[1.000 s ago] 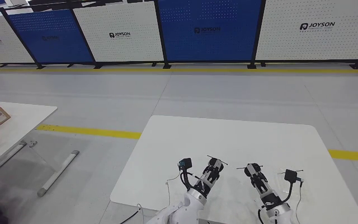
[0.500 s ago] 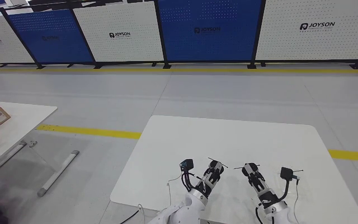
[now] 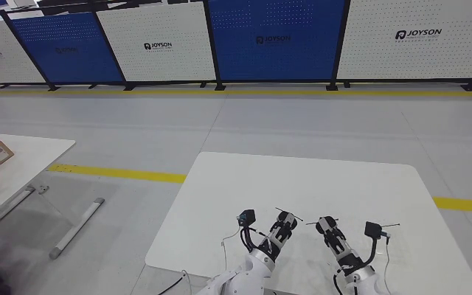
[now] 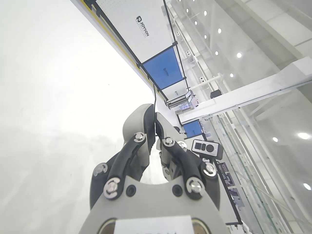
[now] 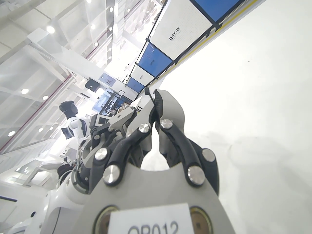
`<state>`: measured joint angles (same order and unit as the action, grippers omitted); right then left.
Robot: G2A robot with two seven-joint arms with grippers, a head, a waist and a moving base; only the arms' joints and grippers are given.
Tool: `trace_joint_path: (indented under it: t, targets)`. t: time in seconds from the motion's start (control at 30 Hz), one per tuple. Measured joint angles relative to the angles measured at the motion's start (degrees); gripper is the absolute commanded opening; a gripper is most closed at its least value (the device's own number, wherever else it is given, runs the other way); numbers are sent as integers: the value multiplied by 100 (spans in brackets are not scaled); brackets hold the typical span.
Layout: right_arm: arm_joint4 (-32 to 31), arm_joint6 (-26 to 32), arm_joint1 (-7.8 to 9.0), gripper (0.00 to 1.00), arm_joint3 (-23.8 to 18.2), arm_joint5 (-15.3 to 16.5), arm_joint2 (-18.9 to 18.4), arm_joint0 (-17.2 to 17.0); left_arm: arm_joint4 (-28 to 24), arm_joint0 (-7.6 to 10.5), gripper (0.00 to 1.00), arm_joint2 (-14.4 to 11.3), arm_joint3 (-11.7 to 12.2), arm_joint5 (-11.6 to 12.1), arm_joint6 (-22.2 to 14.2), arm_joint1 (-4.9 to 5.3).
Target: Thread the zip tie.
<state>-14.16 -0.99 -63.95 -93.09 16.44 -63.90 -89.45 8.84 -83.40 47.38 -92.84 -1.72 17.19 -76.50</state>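
As they hover low in the frame above the table [image 3: 310, 181], the left gripper [image 4: 155, 119] is pinched shut on a thin black zip tie [image 4: 154, 98] strand, and the right gripper [image 5: 153, 108] clamps a strand ending in a small head [image 5: 147, 90]. Both strands run across the frame, inner ends nearly meeting between the grippers, seemingly unjoined.

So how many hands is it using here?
2. The left hand and the right hand sit side by side over the near part of the table, each shut on a thin black strip; whether that is one strip or two cannot be told.
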Motion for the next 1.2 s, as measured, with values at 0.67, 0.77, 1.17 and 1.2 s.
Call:
trace_joint_path:
  t: [0.67,0.77,1.17,1.2]
  targets:
    - [53,133,-124,0,94,-173,50,219,-1,0,0,0,0,-1,0,0]
    - [49,174,-148,0,140,-211,73,265,-1,0,0,0,0,-1,0,0]
    - [-12,181,-185,0,77,-62,-37,130,-1,0,0,0,0,-1,0,0]
    - [-16,180,-187,0,71,-54,-47,118,-1,0,0,0,0,-1,0,0]
